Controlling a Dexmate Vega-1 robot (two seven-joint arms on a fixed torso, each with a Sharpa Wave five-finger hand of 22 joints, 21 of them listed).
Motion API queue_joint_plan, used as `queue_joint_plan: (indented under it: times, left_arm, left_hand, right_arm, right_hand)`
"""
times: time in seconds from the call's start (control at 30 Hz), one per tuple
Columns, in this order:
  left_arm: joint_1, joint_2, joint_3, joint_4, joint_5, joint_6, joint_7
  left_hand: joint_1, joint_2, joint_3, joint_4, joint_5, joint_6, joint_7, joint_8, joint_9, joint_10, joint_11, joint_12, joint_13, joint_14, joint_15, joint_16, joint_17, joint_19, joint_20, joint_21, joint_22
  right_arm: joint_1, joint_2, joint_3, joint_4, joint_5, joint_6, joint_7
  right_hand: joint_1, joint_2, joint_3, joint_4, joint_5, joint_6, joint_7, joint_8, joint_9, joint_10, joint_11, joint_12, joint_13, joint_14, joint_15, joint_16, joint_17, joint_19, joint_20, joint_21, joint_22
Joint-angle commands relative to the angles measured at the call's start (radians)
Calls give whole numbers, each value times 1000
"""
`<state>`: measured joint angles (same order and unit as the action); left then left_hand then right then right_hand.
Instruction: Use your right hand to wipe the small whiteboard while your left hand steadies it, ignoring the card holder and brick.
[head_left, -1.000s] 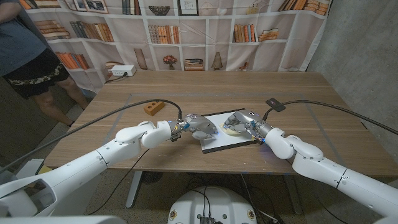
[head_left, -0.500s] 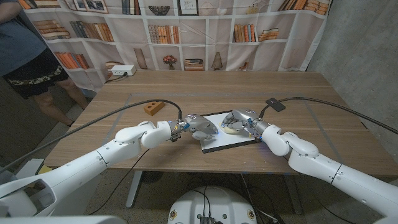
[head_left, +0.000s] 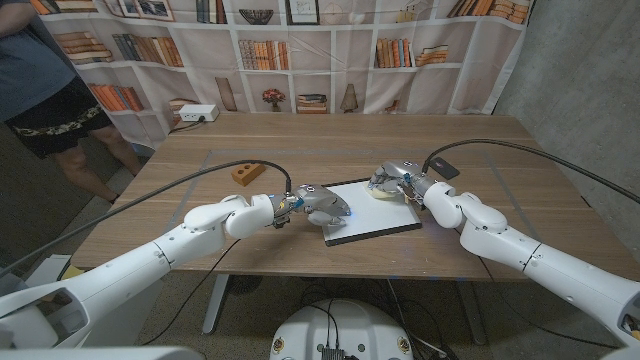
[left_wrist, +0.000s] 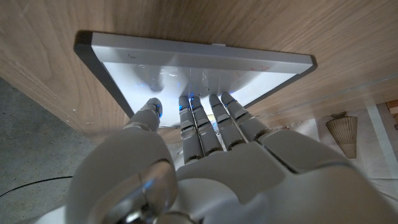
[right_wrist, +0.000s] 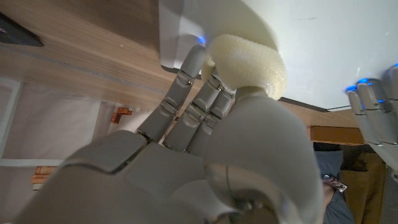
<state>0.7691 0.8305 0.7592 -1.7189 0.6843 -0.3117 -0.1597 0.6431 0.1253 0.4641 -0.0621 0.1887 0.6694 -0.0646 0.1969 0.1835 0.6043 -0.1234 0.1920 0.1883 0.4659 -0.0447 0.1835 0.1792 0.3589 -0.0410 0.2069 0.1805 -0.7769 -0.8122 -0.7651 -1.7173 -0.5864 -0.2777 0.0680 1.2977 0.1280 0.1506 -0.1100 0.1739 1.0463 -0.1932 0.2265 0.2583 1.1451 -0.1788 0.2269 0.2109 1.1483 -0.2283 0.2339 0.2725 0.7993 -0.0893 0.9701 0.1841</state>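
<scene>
The small whiteboard (head_left: 368, 209) is lying flat near the middle of the wooden table (head_left: 480, 160), a bit toward the robot's side. The left hand (head_left: 322, 203) presses its fingers (left_wrist: 211, 118) down close together on the board's left edge, which I'd guess is there so the board doesn't skate around while it gets rubbed. The right hand (head_left: 392, 180) is at the far right corner with its fingers curled round a pale sponge-like eraser pad (right_wrist: 247, 65), pad against the board surface, so it looks mid-wipe. The brick (head_left: 246, 173) sits off to the left and the dark card holder (head_left: 443, 167) just past the right hand, both apart from the board.
</scene>
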Motion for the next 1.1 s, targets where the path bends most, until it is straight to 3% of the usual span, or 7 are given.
queue_joint_plan:
  times: [0.03, 0.6, 1.1]
  left_arm:
    - [-17, -7, 1, 32, -4, -17, 7]
    - [-29, -10, 2, 49, -5, -26, 23]
    - [-14, 6, -5, 38, -15, -36, 25]
  left_hand:
    - [1, -5, 9, -1, -4, 4, 4, 8, 5, 7, 1, 5, 5, 8, -86, 6, 3, 8, -40, 5, 2]
    - [0, 0, 14, 1, -4, 6, 2, 8, 5, 10, 3, 6, 5, 8, -87, 6, 4, 8, -41, 5, 2]
    - [0, 2, 18, 2, -5, 6, 4, 8, 5, 10, 1, 5, 5, 10, -85, 6, 3, 7, -40, 5, 2]
  right_arm:
    - [28, 1, -20, 92, 16, -53, 14]
    - [-100, -85, -14, -109, 86, 52, 46]
    - [-177, -94, 8, -163, 103, 18, 41]
  right_hand:
    - [3, 11, 19, -12, 5, 6, 1, 4, 2, 7, 6, 3, 4, 1, -5, 8, 2, -4, -130, 4, 5]
    - [4, 9, 29, -18, 5, 7, 0, 4, 0, 8, 5, 2, 4, -1, -7, 9, 3, -3, -130, 6, 4]
    - [0, 9, 34, -19, 5, 10, 2, 6, 1, 13, 7, 3, 3, -3, -6, 8, 3, -6, -130, 8, 4]
